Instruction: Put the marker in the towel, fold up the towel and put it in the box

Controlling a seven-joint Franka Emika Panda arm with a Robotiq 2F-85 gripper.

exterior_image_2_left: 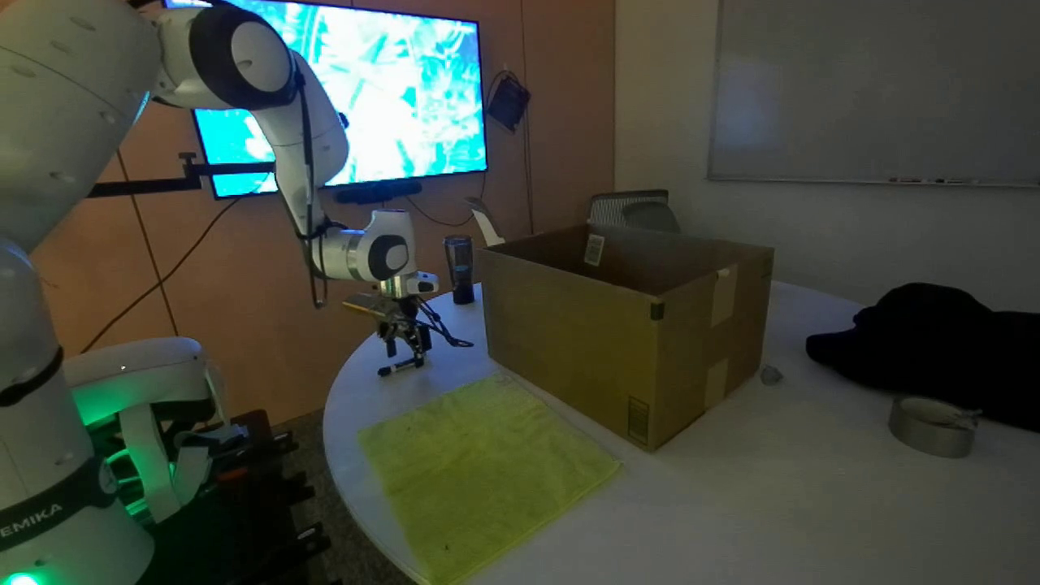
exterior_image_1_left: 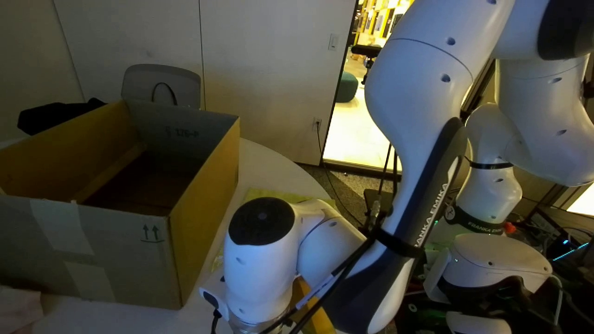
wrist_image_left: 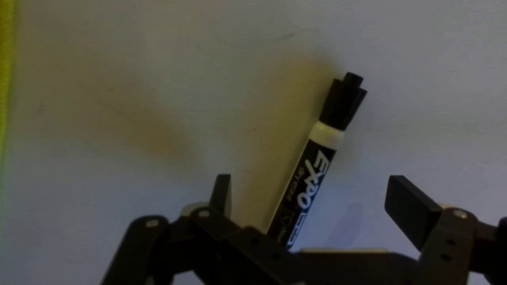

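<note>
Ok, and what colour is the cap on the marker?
The marker's cap is black; it shows best in the wrist view.

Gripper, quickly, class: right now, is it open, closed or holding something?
Gripper: open, holding nothing; the marker lies ungripped on the table.

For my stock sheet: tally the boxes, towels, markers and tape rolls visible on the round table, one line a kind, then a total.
Cardboard box: 1
Yellow-green towel: 1
Marker: 1
Tape roll: 1
Total: 4
</note>
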